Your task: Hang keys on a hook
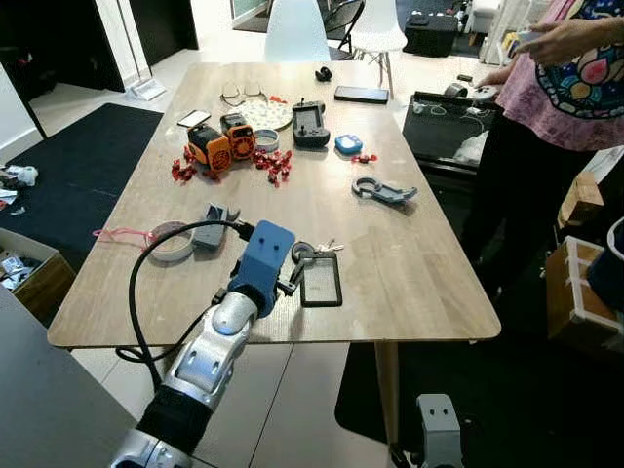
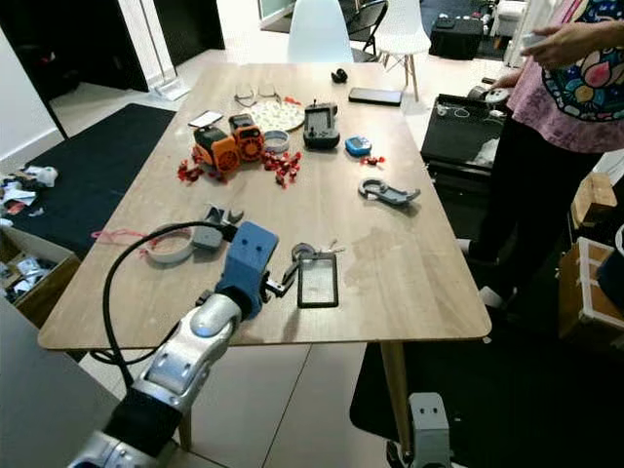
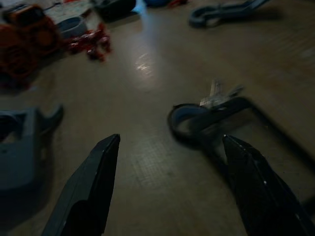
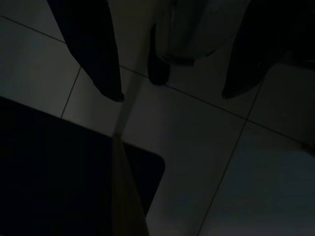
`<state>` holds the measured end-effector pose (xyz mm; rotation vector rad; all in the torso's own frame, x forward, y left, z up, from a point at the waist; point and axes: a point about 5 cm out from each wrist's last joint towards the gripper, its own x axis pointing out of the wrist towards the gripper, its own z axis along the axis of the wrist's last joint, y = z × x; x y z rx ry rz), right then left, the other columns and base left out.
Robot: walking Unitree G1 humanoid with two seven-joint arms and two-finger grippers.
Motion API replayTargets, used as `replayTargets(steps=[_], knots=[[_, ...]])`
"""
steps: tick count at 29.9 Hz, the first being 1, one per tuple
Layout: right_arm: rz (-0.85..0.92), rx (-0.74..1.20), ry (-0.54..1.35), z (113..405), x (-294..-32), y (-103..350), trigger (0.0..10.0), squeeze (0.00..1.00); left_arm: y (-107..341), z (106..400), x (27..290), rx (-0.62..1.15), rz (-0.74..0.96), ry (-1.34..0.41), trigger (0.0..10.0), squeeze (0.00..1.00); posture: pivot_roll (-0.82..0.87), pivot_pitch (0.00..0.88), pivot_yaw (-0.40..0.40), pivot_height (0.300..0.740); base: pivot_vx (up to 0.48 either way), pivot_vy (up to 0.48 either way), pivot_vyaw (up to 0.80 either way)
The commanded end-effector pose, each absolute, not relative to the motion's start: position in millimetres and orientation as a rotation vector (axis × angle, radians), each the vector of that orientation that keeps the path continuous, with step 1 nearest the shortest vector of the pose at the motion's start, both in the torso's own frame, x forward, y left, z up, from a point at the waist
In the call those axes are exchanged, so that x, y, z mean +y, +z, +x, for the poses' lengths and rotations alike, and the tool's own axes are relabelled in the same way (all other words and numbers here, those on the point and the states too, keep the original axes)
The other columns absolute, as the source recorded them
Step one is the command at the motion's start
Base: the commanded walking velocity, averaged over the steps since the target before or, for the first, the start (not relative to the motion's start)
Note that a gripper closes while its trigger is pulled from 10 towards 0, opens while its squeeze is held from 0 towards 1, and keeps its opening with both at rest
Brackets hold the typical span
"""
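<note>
Two pincers logged. Left pincer (image 3: 167, 182) low over the near part of the wooden tabletop (image 1: 429, 263), fingers (image 3: 88, 187) spread wide, nothing between them. Blue wrist housing (image 1: 261, 255) sits just behind it; a black cable (image 1: 146, 283) loops from the housing back over the tabletop edge.

Keys (image 3: 219, 96) lie flat on the tabletop just ahead of the left pincer, silver, on a dark ring (image 3: 184, 120), attached to a black-framed card holder (image 1: 320, 281). One finger tip is close beside the holder's frame; contact cannot be confirmed.

Near the pincer on the robot's left: small grey bracket (image 1: 213, 226) and a roll of tape (image 1: 171, 242) with a pink cord (image 1: 122, 235) trailing off it.

Mid tabletop: grey clip tool (image 1: 383, 190). Farther back: orange-and-black device (image 1: 222, 142), scattered red pieces (image 1: 273, 164), black handheld controller (image 1: 310, 124), small blue object (image 1: 348, 144), patterned plate (image 1: 265, 112), eyeglasses (image 1: 244, 94), white phone (image 1: 193, 118), black phone (image 1: 361, 95).

Right pincer (image 4: 170, 96) hangs beside the tabletop over tiled floor (image 4: 206, 162), fingers apart, holding nothing; view very dark.

Person in pink patterned shirt (image 1: 575, 78) stands at the tabletop's right side, hand (image 1: 561, 41) raised. White chair (image 1: 296, 31) at the far end.
</note>
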<state>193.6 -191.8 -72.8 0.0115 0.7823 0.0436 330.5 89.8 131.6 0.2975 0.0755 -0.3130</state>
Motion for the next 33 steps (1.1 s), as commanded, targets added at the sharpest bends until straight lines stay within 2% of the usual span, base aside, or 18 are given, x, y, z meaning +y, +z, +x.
replayTargets(steps=[1,8,19,26,33], knots=[[0.017,0.798,0.041,189,-192,-75,10.0,0.0,122,334,93,0.09,0.34,-0.253,10.0,0.0,0.02,0.084,0.007,0.74,0.0,0.0,0.0],[0.017,0.797,0.046,190,-191,-75,10.0,0.0,112,338,95,0.124,0.296,-0.252,10.0,0.0,0.02,0.092,0.006,0.74,0.0,0.0,0.0],[0.018,0.784,0.053,193,-190,-73,10.0,0.0,113,340,66,0.248,-0.016,-0.34,10.0,0.0,0.02,0.098,0.008,0.74,0.0,0.0,0.0],[0.016,0.782,0.054,193,-191,-73,10.0,0.0,111,339,60,0.246,0.022,-0.351,10.0,0.0,0.02,0.09,0.008,0.74,0.0,0.0,0.0],[0.018,0.776,0.055,195,-190,-72,10.0,0.0,103,333,53,0.329,-0.009,-0.384,10.0,0.0,0.02,0.081,0.008,0.74,0.0,0.0,0.0]])
